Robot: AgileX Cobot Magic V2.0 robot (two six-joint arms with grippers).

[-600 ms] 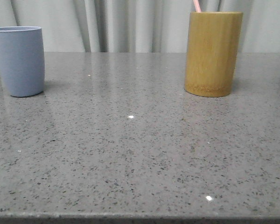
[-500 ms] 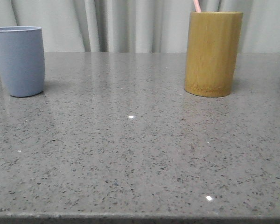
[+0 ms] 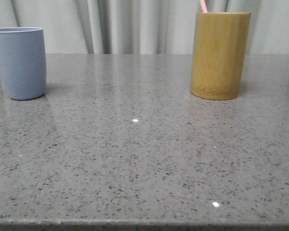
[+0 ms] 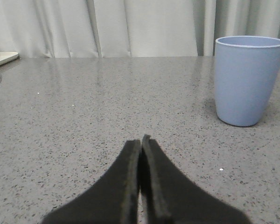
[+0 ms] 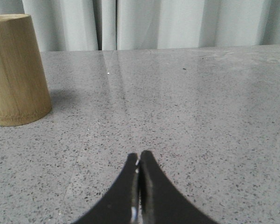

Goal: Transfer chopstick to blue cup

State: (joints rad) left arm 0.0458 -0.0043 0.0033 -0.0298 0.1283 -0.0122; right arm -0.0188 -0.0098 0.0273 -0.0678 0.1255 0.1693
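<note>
Front view, from where I stand: the grey speckled tabletop runs back to a pale curtain. At about ten o'clock from the tabletop's middle stands the blue cup, upright with its mouth open to the top. At about two o'clock, well apart from it, stands a tan bamboo holder, also upright. The chopstick is in that holder: a thin pink tip pokes out above its rim, leaning slightly toward eleven o'clock, and the rest is hidden inside.

In the left wrist view the left claw hangs low over the tabletop with its two dark fingers pressed together, no gap at the tips and nothing between them. The blue cup stands ahead of it at about two o'clock, near but not touching, its shadow falling on the stone beside its base. A pale flat object sits at the far edge at ten o'clock, too cut off to name.

In the right wrist view the right claw is likewise closed on nothing, tips meeting just above the tabletop. The bamboo holder stands off at about ten o'clock from it, clear of the fingers.
</note>
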